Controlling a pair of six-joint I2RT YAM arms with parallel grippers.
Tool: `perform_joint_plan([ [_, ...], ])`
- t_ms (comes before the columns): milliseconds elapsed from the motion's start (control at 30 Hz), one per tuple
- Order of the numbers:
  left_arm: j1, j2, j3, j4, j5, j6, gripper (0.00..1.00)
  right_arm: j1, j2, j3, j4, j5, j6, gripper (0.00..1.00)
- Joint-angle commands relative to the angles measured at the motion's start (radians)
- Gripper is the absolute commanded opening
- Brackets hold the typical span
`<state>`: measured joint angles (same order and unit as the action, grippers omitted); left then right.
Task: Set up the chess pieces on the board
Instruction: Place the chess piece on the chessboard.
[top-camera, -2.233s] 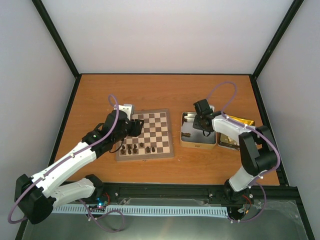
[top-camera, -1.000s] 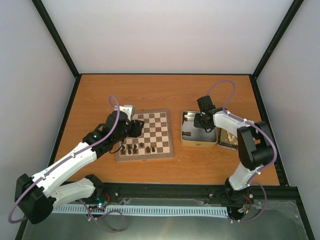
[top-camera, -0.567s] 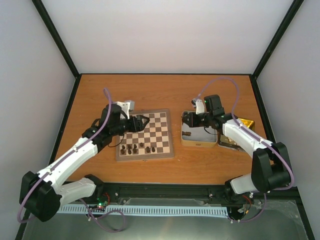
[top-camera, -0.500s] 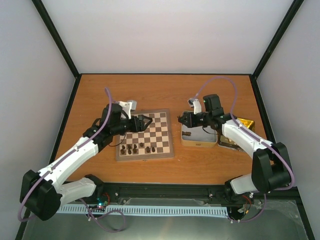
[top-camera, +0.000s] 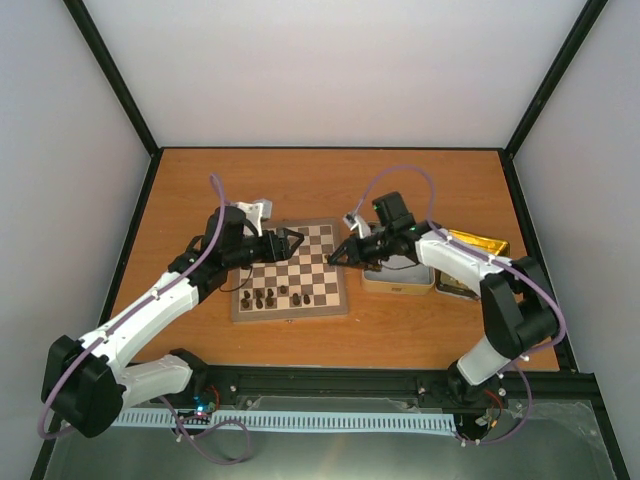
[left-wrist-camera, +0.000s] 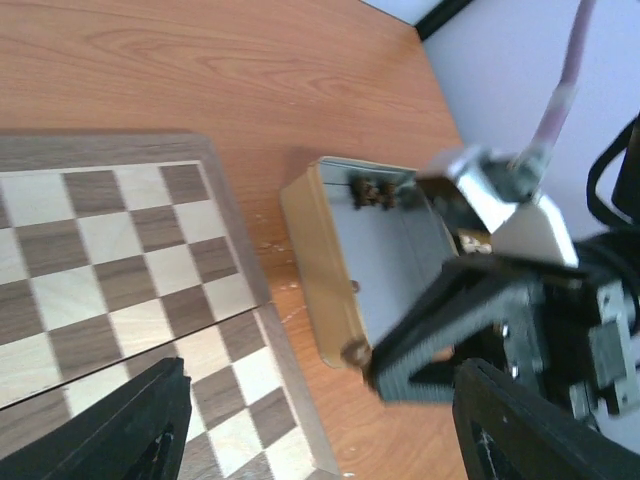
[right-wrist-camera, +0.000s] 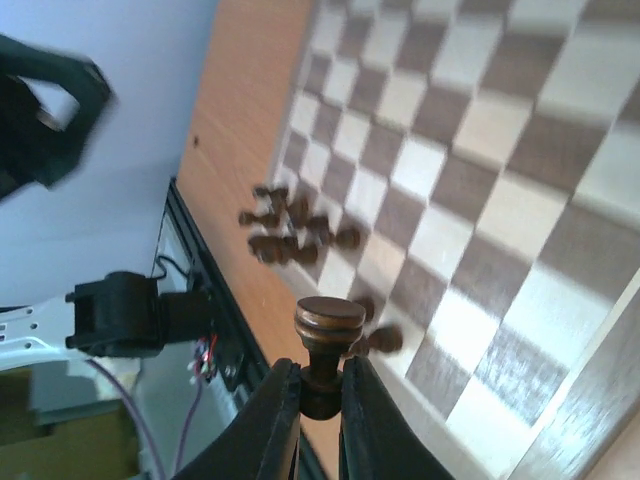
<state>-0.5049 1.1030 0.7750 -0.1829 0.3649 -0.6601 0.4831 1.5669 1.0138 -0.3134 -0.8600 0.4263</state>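
The board (top-camera: 312, 268) lies left of centre, with several dark brown chess pieces (top-camera: 268, 296) along its near left rows. They also show in the right wrist view (right-wrist-camera: 290, 225). My right gripper (top-camera: 333, 256) hovers at the board's right edge. In its wrist view the right gripper (right-wrist-camera: 320, 385) is shut on a dark brown piece (right-wrist-camera: 329, 330), held above the board (right-wrist-camera: 470, 130). My left gripper (top-camera: 292, 240) is open and empty above the board's far middle. In its wrist view the left gripper (left-wrist-camera: 320, 425) faces the right gripper (left-wrist-camera: 420, 360). No cream-white pieces are discernible.
A rectangular silver tin (top-camera: 398, 280) with a few dark pieces stands right of the board; it also shows in the left wrist view (left-wrist-camera: 385, 240). A gold tin (top-camera: 480, 245) sits further right. Black frame posts bound the table.
My right gripper rose out of the silver tin and moved left to the board's right edge with a dark piece. My left gripper stayed above the board and shifted slightly right.
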Motion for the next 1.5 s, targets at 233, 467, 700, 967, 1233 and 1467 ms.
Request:
perform_joint_plan([
  [233,0.005,-0.003,-0.048,-0.066,-0.213,0.060,0.73,0.101,0.093,-0.018,-0.333,-0.005,0.249,0.11],
  [467,0.005,-0.012,-0.073,-0.069,-0.263,0.089,0.73,0.136,0.154,0.020,-0.414,0.014,0.359,0.11],
  [700,0.005,-0.020,-0.075,-0.078,-0.291,0.119,0.73,0.138,0.232,0.088,-0.467,0.016,0.423,0.14],
  [967,0.005,-0.026,-0.084,-0.080,-0.317,0.135,0.73,0.140,0.268,0.096,-0.459,0.019,0.506,0.15],
  [1233,0.005,-0.037,-0.089,-0.085,-0.330,0.145,0.73,0.140,0.278,0.105,-0.434,0.055,0.550,0.21],
  [1467,0.005,-0.035,-0.089,-0.083,-0.326,0.147,0.73,0.140,0.276,0.149,-0.436,0.129,0.522,0.25],
])
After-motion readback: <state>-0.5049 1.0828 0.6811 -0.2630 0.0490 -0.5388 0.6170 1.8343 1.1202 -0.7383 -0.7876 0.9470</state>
